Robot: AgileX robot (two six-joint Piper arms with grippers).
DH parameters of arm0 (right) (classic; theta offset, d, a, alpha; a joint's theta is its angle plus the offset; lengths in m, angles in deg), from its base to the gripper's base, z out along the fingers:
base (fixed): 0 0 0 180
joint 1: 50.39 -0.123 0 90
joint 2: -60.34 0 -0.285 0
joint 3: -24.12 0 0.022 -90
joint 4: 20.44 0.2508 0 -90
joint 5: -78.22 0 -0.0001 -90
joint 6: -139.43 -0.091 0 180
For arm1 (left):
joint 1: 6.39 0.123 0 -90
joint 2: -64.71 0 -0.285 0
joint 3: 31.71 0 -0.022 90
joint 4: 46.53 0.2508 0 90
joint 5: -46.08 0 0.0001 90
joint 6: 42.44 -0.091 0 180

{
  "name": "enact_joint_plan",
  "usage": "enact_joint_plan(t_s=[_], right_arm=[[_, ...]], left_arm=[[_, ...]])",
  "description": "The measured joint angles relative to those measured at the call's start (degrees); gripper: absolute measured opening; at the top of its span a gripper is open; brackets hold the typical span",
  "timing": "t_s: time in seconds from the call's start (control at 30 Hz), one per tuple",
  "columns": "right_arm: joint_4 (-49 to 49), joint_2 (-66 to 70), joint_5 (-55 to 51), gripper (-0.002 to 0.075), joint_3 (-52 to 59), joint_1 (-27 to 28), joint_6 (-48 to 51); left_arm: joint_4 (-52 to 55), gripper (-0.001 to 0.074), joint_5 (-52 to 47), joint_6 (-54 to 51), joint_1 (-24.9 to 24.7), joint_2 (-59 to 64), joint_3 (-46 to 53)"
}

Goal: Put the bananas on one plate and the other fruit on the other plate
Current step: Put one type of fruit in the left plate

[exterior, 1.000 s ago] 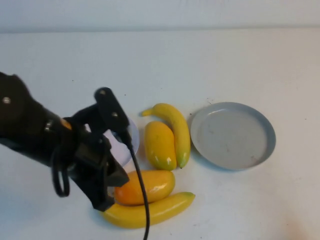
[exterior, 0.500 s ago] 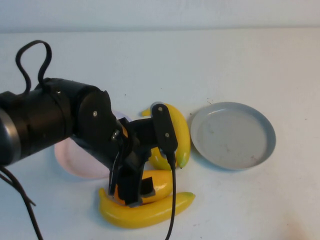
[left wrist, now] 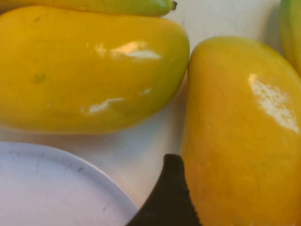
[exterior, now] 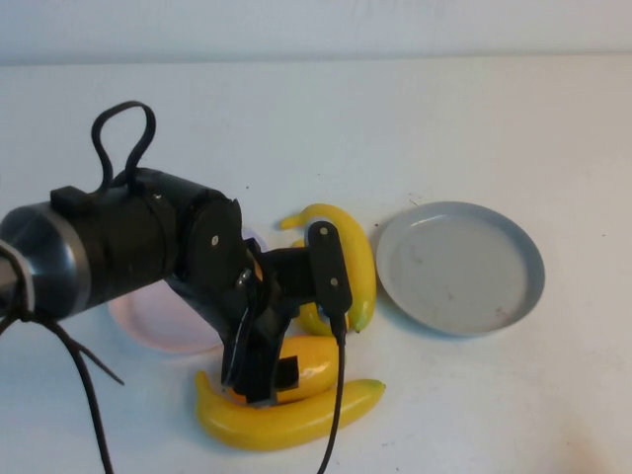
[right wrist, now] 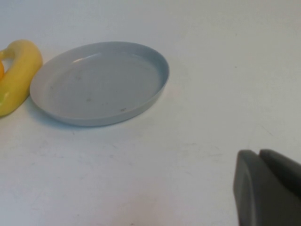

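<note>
My left gripper (exterior: 269,375) is down over the orange mango-like fruit (exterior: 314,359), open, with its jaws on either side of it. In the left wrist view one black finger (left wrist: 165,197) lies against the orange fruit (left wrist: 244,136). The yellow fruit with a greenish tip (left wrist: 94,70) lies beside it, mostly hidden by the arm in the high view (exterior: 314,318). One banana (exterior: 348,255) curves by the grey-blue plate (exterior: 459,267), the other (exterior: 286,420) lies at the front. The pale pink plate (exterior: 158,321) is half hidden under my left arm. My right gripper (right wrist: 258,157) is shut, above bare table.
The grey-blue plate (right wrist: 99,82) holds nothing and lies to the right of the fruit. The pink plate's rim (left wrist: 56,188) is close to both oval fruits. The left arm's cable (exterior: 336,415) hangs across the front banana.
My left arm swung in from the left and came down over the orange fruit. In the last half second it settled slightly. The fruit and plates have not moved.
</note>
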Motion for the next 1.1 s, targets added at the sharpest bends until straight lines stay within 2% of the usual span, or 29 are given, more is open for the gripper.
enact_joint_plan(t_s=[0.63,0.77,1.1], right_arm=[[0.00,0.00,0.00,-0.0017,0.00,0.00,0.00],[0.00,0.00,0.00,-0.0017,0.00,0.00,0.00],[0.00,0.00,0.00,-0.0017,0.00,0.00,0.00]], left_arm=[[2.74,0.0560,3.46,0.00,0.00,4.72,-0.50],[2.87,0.0527,3.46,0.00,0.00,4.76,-0.50],[2.99,0.0527,2.98,0.36,0.00,4.42,-0.50]])
